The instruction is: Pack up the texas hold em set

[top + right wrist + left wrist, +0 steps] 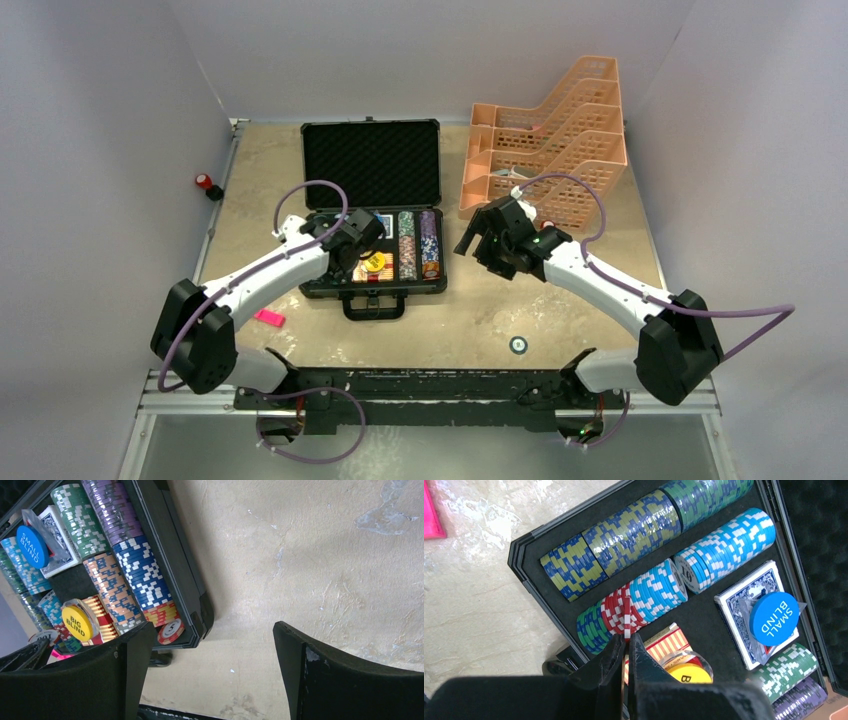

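The black briefcase [372, 165] lies open at the table's middle, foam lid up. Its base [524, 560] holds rows of multicoloured poker chips [634, 525], a blue card deck [736, 597] under a blue SMALL BLIND button [774, 619], and a red striped deck [669, 642] under a yellow BIG BLIND button [689, 674]. My left gripper [626, 639] is shut on a red and white chip [627, 622], held edge-on at the red chips in the near-left row. My right gripper [212, 630] is open and empty over bare table, right of the case [197, 605].
A peach lattice tray rack [545, 140] stands at the back right. A small round dark-rimmed disc [518, 344] lies on the table near the front. A flat pink marker [268, 318] lies left of the case's handle [375, 305]. A red knob [204, 182] sits at the left edge.
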`<state>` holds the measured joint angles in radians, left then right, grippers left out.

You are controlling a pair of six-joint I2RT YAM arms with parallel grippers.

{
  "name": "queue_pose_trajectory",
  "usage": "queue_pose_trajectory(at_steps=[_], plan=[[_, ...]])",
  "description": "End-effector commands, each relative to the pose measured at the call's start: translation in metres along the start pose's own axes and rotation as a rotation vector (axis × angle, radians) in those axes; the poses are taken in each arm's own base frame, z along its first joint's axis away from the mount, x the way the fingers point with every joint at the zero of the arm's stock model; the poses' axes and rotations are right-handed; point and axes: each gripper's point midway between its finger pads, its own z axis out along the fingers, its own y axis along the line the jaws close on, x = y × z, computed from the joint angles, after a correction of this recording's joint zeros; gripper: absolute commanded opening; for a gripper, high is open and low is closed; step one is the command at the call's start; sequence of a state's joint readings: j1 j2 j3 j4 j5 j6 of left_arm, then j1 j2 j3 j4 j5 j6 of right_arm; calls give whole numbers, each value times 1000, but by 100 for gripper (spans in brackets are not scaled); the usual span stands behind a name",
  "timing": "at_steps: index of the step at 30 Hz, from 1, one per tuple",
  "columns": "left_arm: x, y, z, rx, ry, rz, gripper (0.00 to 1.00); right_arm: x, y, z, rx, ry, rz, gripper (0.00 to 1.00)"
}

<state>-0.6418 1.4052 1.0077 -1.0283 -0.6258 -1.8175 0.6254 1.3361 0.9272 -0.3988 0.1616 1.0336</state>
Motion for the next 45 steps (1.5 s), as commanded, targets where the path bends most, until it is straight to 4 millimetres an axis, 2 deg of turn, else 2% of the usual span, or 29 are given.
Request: queue_pose_trajectory(at_steps=[1,11,18,23,26,31,37,41,45], plan=[[11,5,20,-42,36,20,0,-1,-4,1,17,-7,12,90],[9,-23,20,78,29,19,0,0,-8,2,33,-9,16,90],[12,-27,16,96,56,49,0,1,-8,3,36,-4,16,90],[19,-34,10,133,104,48,31,1,-8,3,33,-2,15,90],[13,-37,4,155,96,39,49,1,-8,3,29,-1,16,90],[-8,-40,-6,172,29,40,59,2,-7,3,23,1,13,90],[-23,-31,-11,153,-20,44,58,2,-8,2,21,0,17,90],[-18,-21,-3,133,-17,46,39,2,-7,3,17,1,18,89],[-7,-18,4,113,14,53,30,2,-6,3,17,3,16,89]])
